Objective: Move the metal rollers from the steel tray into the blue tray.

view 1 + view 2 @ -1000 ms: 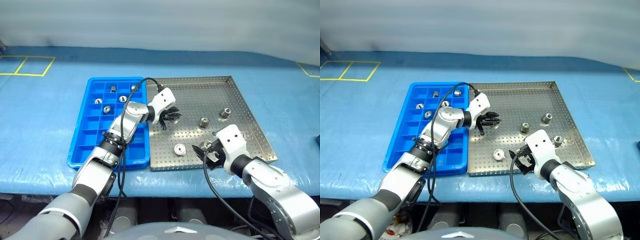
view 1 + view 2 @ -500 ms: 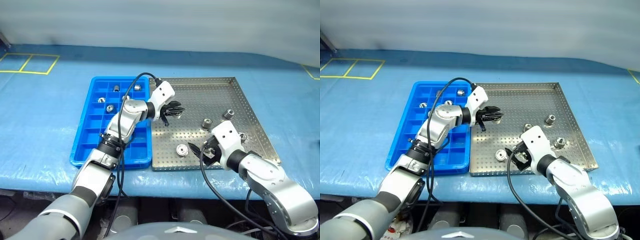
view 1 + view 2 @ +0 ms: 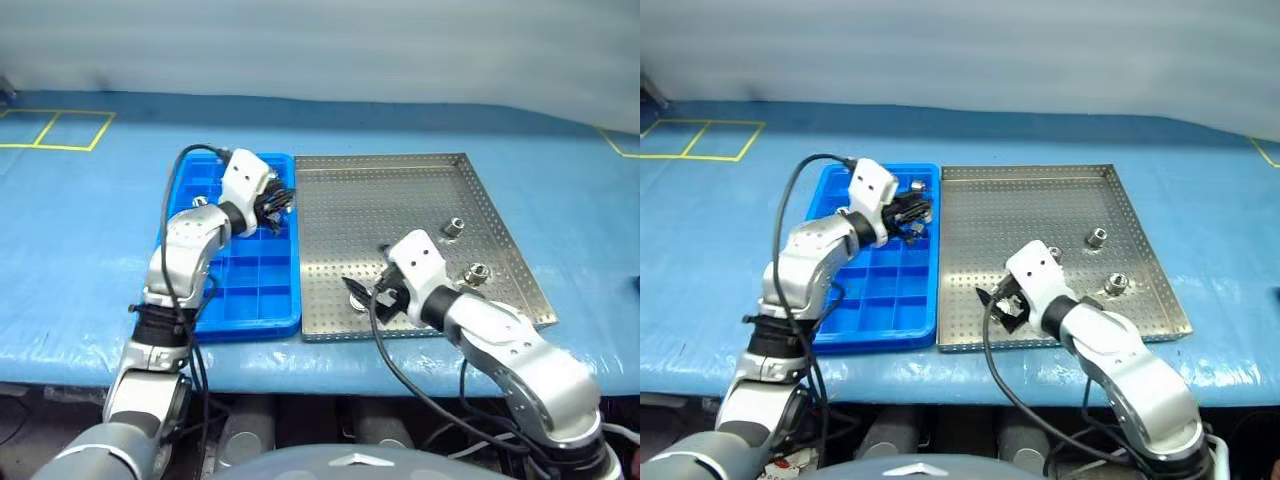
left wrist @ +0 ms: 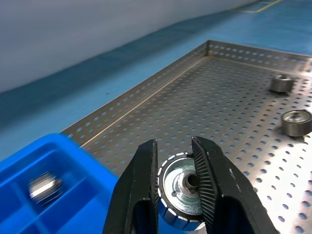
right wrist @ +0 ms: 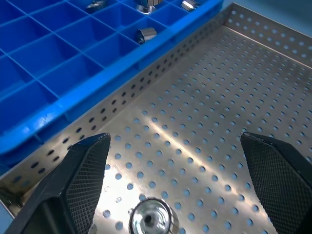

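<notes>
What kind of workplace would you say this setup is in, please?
Probably a parts-sorting test bench: a perforated steel tray holding small shiny metal rollers, a blue plastic compartment tray, and a blue table cover with yellow tape markings.

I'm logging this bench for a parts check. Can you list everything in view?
steel tray: one, silver and perforated, on the table beside the blue tray.
blue tray: one, bright blue with square compartments, to the left of the steel tray.
loose rollers: four, shiny metal, on the steel tray floor; one lies below the right gripper and one is partly behind the right wrist.
stored rollers: at least four, shiny metal, in the blue tray's far compartments.
held roller: one, shiny metal, in the left gripper.
table cover: one, blue, under both trays.
yellow lines: on the cover, far left.
left gripper: black fingers, shut on the held roller, over the blue tray.
right gripper: black fingers, open, over the steel tray.
</notes>
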Controlling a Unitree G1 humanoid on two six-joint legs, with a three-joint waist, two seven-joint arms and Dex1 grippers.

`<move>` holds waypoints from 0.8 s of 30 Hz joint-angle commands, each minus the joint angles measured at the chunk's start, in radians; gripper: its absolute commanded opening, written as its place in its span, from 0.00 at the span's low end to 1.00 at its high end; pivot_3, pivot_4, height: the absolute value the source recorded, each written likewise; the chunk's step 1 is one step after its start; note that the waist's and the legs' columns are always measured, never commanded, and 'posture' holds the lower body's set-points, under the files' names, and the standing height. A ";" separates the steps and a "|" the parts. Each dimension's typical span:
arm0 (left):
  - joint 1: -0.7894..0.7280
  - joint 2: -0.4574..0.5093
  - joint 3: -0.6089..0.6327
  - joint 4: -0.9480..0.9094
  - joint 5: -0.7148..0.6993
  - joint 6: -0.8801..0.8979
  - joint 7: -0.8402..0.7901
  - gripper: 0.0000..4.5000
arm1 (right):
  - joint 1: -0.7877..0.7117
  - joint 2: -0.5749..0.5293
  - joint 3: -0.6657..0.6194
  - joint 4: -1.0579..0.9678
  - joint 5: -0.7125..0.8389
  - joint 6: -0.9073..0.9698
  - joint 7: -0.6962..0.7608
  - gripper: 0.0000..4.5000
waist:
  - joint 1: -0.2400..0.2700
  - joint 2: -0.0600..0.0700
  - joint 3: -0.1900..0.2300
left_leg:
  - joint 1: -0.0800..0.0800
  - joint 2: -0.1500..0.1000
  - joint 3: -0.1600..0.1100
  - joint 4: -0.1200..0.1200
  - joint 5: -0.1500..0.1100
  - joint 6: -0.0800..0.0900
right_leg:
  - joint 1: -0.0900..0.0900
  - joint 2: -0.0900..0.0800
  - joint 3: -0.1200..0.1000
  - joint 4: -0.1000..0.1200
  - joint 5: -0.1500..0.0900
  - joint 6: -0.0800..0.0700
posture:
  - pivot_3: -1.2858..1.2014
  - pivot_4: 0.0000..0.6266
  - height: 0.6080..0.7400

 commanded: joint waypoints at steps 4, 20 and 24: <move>0.133 -0.044 0.098 -0.265 0.032 0.104 0.227 0.17 | -0.143 0.069 0.127 0.104 -0.013 -0.076 0.033 1.00 | 0.033 -0.001 0.000 | 0.000 -0.001 0.000 0.000 0.000 0.000 | 0.000 -0.001 0.000 -0.001 0.002 0.004 | 0.63 0.24 1.00; 0.228 -0.050 0.088 -0.171 0.083 0.073 0.390 0.17 | -0.160 0.134 0.180 0.149 -0.031 -0.120 0.053 1.00 | 0.086 -0.001 0.000 | 0.000 -0.001 -0.001 0.000 0.001 0.001 | 0.000 -0.001 -0.002 -0.001 0.000 -0.001 | 0.62 0.24 1.00; 0.229 -0.044 0.088 -0.170 0.091 0.081 0.412 0.17 | -0.105 0.149 0.149 0.113 -0.030 -0.102 0.018 1.00 | 0.082 -0.001 0.000 | -0.001 0.000 0.000 -0.001 0.001 0.001 | 0.000 -0.002 -0.001 -0.001 0.000 -0.002 | 0.61 0.24 1.00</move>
